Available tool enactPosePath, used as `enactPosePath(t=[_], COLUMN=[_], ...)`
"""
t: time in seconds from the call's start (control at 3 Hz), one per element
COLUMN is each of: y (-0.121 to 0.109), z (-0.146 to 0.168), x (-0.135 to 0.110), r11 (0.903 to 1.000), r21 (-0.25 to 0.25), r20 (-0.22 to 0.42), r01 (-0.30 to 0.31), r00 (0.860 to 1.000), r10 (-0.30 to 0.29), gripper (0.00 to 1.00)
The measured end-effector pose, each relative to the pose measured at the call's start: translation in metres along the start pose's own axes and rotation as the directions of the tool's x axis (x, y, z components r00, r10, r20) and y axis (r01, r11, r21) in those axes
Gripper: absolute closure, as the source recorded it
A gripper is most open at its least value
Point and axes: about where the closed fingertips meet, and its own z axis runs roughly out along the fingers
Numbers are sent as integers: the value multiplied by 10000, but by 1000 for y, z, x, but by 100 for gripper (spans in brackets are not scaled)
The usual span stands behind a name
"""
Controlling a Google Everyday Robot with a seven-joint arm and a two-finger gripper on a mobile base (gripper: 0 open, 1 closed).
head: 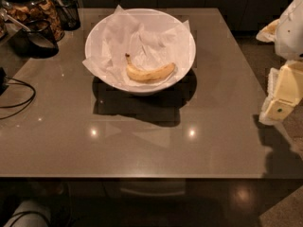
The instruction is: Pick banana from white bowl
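The banana (150, 73) is yellow and curved, with a dark stem tip pointing up-left. It lies on crumpled white paper in the front half of the white bowl (99, 32). The bowl stands at the back middle of the glossy brown table (142, 145). My gripper (279, 109) is at the right edge of the view, off the table's right side, well to the right of the bowl and lower in the frame. The arm's white and cream parts rise above it. Nothing is in it that I can see.
A glass jar of snacks (35, 8) and dark cups (35, 37) stand at the back left corner. A black cable (19, 96) loops along the left edge. The table's front edge runs across the lower part of the view.
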Motion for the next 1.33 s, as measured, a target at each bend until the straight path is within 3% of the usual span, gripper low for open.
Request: enactPosePath(t=[0.33, 1.0, 1.33], y=[0, -23, -33], z=[0, -10, -5], x=[0, -78, -109], r11=[10000, 9957, 9885], r21=[0, 276, 446], r20=[-1, -780, -1336], r01=[1, 890, 1448], r00=[10000, 9932, 9814], r10=[-1, -866, -1377], gripper=[0, 0, 0])
